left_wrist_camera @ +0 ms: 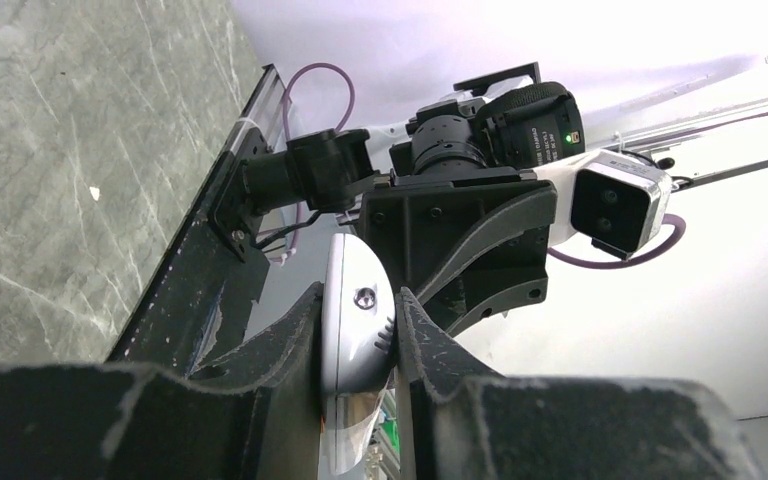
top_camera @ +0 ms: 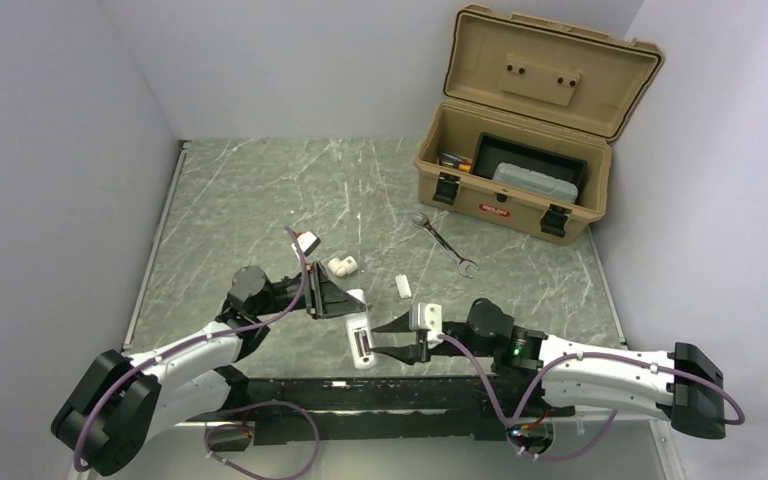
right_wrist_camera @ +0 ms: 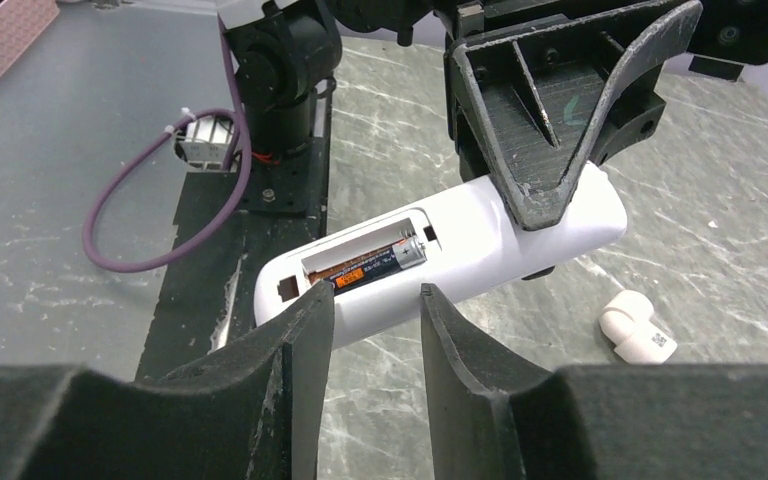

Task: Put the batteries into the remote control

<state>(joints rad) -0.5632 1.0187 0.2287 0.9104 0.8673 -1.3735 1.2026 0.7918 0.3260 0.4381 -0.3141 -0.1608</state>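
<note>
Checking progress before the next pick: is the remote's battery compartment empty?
No, a dark battery lies inside the open compartment of the remote control.

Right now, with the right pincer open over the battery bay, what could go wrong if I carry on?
1. The left pincer grips the remote control by one end only, so a push from the right pincer could lever it loose.
2. The battery lies in an uncovered bay. Tilting the remote may spill it.
3. The right pincer's fingertips stand close to the bay edge and might catch the battery when pulling away.
</note>
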